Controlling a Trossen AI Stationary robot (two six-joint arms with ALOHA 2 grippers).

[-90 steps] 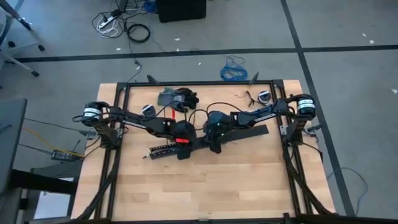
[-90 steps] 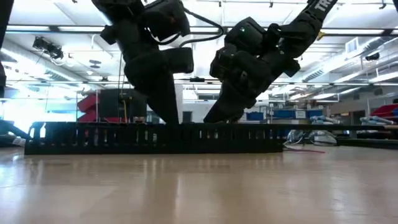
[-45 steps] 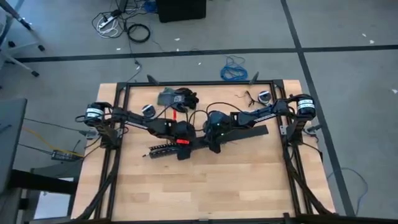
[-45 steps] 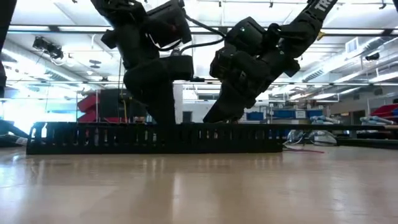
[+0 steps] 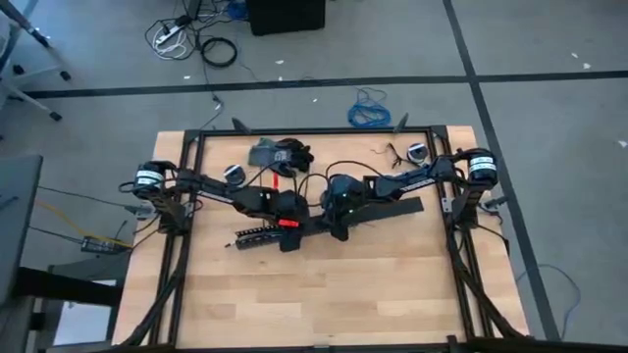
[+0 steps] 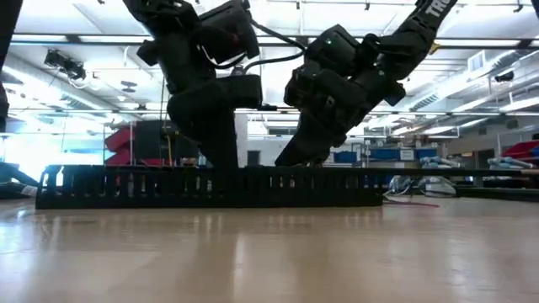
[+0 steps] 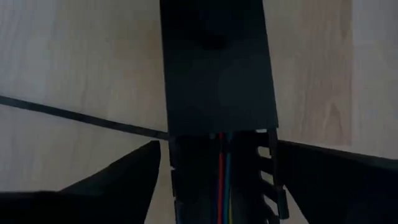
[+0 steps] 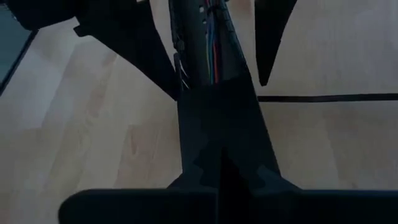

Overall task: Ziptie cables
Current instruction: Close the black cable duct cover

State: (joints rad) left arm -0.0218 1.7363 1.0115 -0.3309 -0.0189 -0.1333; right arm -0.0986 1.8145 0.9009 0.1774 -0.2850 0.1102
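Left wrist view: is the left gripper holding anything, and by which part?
Nothing held: the left gripper's open fingers straddle the slotted duct carrying the cables, gaps showing at both walls. The right gripper is on the duct's black cover.

From table height I see a long black slotted duct [image 6: 210, 187] lying across the wooden table [image 6: 269, 252]. Both arms come down behind it near its middle: the left gripper [image 6: 221, 156] and the right gripper [image 6: 290, 156], their fingertips hidden behind the duct.
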